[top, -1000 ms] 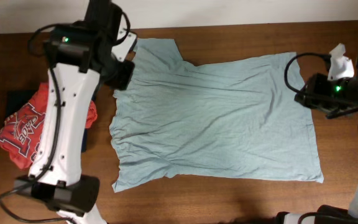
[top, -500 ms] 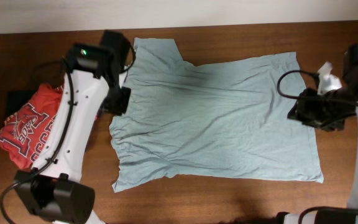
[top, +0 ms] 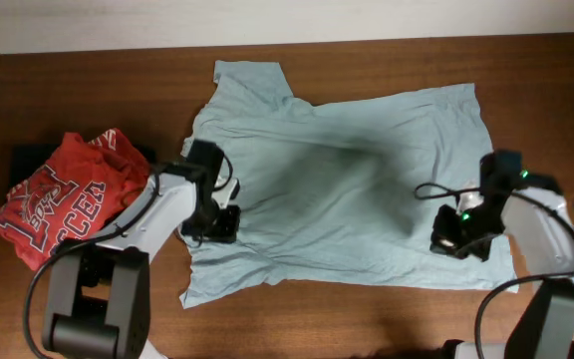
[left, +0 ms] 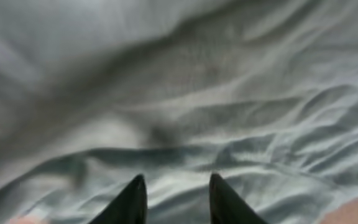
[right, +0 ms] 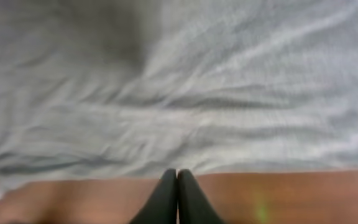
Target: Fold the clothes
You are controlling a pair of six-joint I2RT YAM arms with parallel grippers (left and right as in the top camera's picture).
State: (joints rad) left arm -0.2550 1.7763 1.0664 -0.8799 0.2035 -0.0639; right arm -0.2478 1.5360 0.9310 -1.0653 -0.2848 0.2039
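The pale grey-teal T-shirt (top: 347,189) lies spread flat on the wooden table (top: 367,319), one sleeve toward the back left. My left gripper (top: 217,227) hovers over the shirt's left side. In the left wrist view its jaws (left: 177,180) stand open, with wrinkled shirt fabric (left: 229,93) showing between them. My right gripper (top: 458,241) is over the shirt's front right part. The right wrist view shows its jaws (right: 177,173) shut, tips at the shirt's edge (right: 229,93), bare wood (right: 303,193) beneath, and nothing visible between them.
A crumpled red printed shirt (top: 58,204) lies at the left of the table on top of a dark navy garment (top: 28,160). A pale wall runs along the table's back edge. Bare wood shows in front of the T-shirt.
Both arms have swung in from the table's outer edges and down over the T-shirt. The left gripper moved toward the front, the right gripper moved left, and the right jaws closed.
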